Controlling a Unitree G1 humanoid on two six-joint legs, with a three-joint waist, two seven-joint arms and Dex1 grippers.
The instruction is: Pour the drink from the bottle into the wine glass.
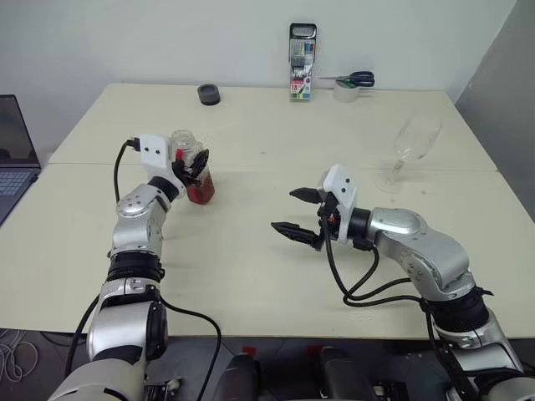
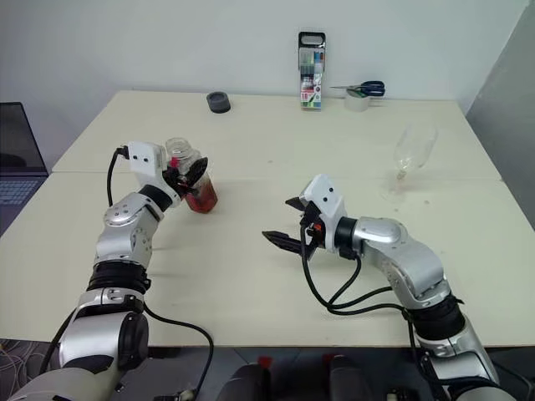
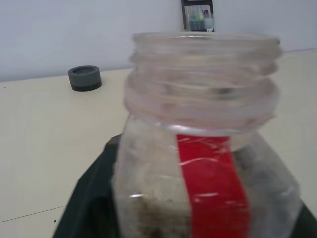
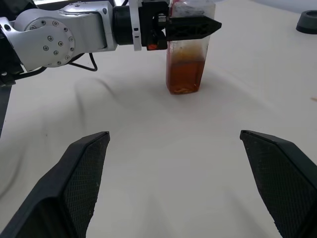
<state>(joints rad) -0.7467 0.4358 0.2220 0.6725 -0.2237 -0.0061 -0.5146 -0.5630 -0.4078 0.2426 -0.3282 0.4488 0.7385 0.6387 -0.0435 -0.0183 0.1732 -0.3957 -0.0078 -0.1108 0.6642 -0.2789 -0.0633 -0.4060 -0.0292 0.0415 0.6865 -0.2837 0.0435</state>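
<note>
The bottle [image 1: 199,179] stands upright on the table's left half, uncapped, with a red label strip [image 3: 212,188] and its mouth open. The drink [image 4: 184,74] fills about its lower half, amber-red. My left gripper [image 1: 194,165] reaches level around the bottle's upper part and grips it. The wine glass [image 1: 414,142] stands far right on the table, clear and seemingly empty. My right gripper [image 1: 284,210] hovers open over the table's middle, pointing left toward the bottle, with nothing between its fingers.
At the back edge stand a tall pack of markers [image 1: 303,63], a tape roll [image 1: 345,92] and scissors [image 1: 355,79]. A dark round lid-like object [image 1: 209,94] lies back left. A laptop [image 1: 12,150] sits off the table's left side.
</note>
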